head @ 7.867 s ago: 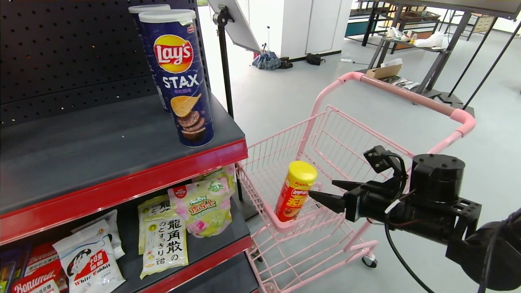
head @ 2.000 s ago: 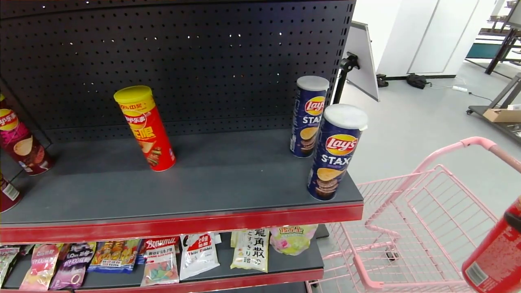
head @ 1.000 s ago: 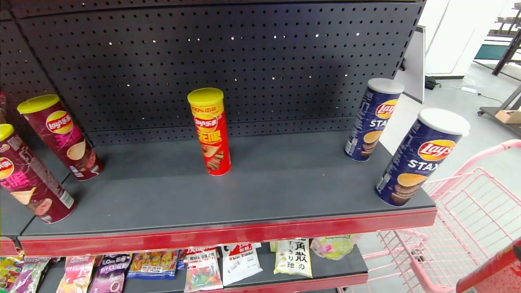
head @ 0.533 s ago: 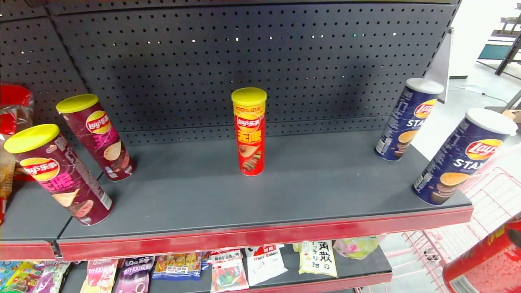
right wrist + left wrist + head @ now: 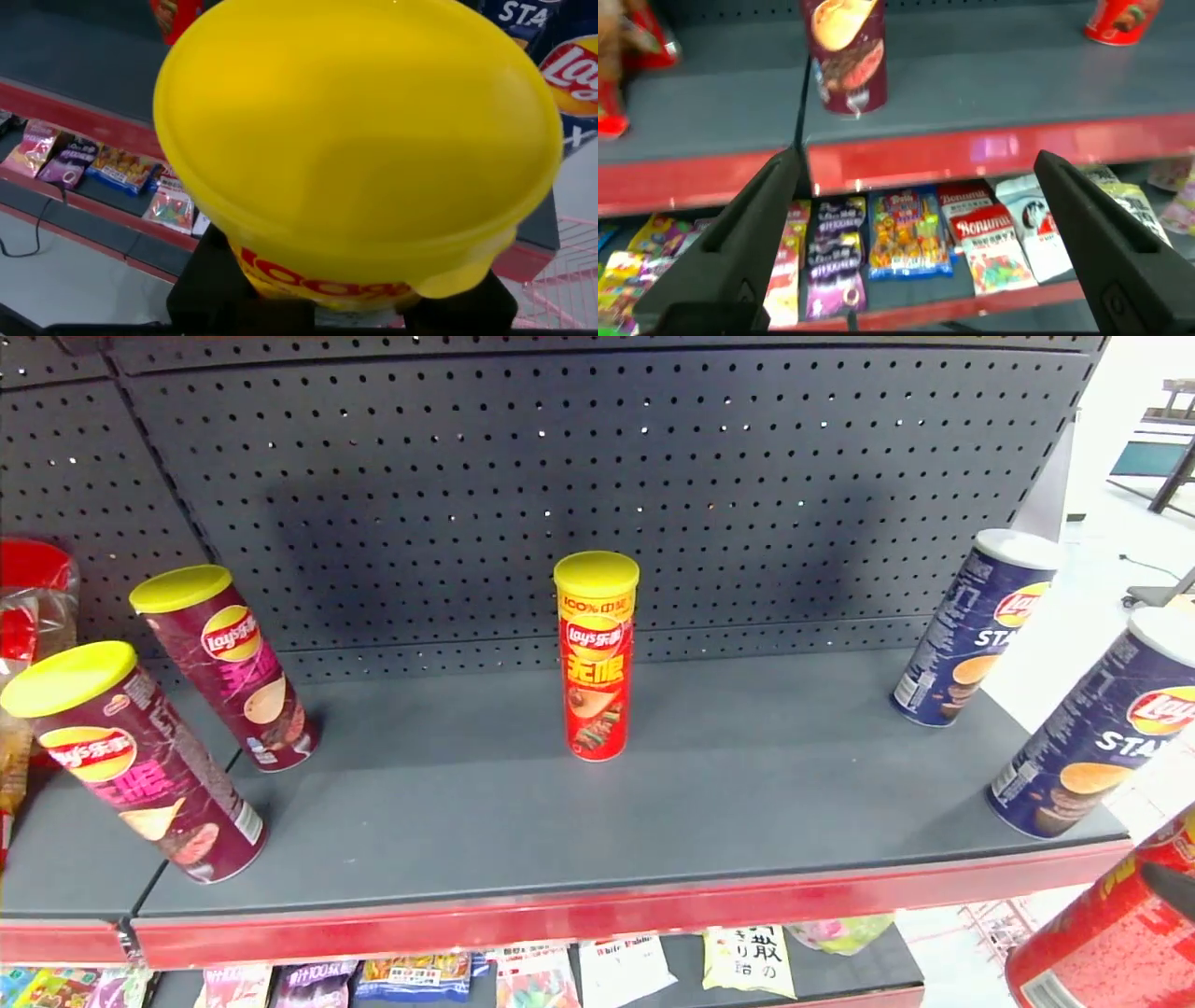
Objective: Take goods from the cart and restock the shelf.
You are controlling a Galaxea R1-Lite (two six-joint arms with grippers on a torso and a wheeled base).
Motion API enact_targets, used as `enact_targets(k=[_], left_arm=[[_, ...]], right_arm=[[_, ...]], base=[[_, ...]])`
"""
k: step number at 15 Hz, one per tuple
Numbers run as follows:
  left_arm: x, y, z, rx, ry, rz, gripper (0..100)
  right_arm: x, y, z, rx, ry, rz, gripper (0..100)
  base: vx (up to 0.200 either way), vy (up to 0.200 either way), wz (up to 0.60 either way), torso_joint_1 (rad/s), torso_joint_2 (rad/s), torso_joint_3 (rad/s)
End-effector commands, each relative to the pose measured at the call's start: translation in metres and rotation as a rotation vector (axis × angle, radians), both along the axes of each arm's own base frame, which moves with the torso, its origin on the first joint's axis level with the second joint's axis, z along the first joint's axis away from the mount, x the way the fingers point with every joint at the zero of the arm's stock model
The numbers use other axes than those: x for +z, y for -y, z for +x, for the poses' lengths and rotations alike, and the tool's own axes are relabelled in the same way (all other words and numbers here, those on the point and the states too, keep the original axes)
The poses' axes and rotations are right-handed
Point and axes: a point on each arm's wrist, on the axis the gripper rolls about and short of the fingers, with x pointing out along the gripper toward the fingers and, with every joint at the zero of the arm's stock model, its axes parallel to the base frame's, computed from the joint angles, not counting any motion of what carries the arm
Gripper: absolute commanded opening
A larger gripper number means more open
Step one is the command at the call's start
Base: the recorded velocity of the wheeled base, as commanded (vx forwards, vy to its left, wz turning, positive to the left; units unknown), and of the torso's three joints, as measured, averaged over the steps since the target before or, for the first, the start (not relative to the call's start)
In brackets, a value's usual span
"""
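The right pincer point(image 5: 1169, 887) grips a red can point(image 5: 1102, 952) with a yellow lid, low beside the front right corner of the shelf point(image 5: 579, 812). The left pincer point(image 5: 915, 233) is spread wide, facing the snack bags point(image 5: 990, 247) on the lower tier. A matching can point(image 5: 596, 658) stands mid-shelf, its label showing a round logo and pictured chips.

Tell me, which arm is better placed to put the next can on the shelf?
The right, probably. The right gripper holds a red can near the shelf's right end; the left gripper is open and empty, facing the shelf's red front edge.
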Motion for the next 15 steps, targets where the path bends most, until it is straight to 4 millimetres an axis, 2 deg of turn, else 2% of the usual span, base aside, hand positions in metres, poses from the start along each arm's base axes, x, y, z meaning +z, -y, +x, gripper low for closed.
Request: enact_targets(k=[1, 11, 12, 13, 14, 15], left_arm=[[0.000, 0.000, 0.000, 0.000, -0.001, -0.001, 100], [0.001, 0.000, 0.001, -0.020, -0.008, 0.016, 100], [0.009, 0.001, -0.001, -0.046, 0.018, 0.009, 100], [0.068, 0.001, 0.005, -0.079, 0.029, -0.051, 100], [0.129, 0.001, 0.030, -0.080, -0.005, -0.181, 100], [0.168, 0.003, 0.048, -0.113, 0.015, -0.226, 100]], right_arm=[[0.001, 0.000, 0.002, 0.002, -0.003, -0.001, 0], [-0.001, -0.002, 0.001, 0.051, -0.007, -0.001, 0], [0.001, -0.003, 0.002, 0.051, -0.006, -0.001, 0], [0.001, -0.003, 0.002, 0.051, -0.006, -0.001, 0], [-0.001, -0.003, 0.003, 0.052, -0.014, -0.001, 0], [-0.002, -0.003, 0.002, 0.054, -0.015, -0.001, 0]], base=[[0.000, 0.000, 0.00, 0.000, 0.00, 0.000], [0.000, 0.000, 0.00, 0.000, 0.00, 0.000], [0.000, 0.000, 0.00, 0.000, 0.00, 0.000], [0.000, 0.000, 0.00, 0.000, 0.00, 0.000], [0.000, 0.000, 0.00, 0.000, 0.00, 0.000], [0.000, 0.000, 0.00, 0.000, 0.00, 0.000]])
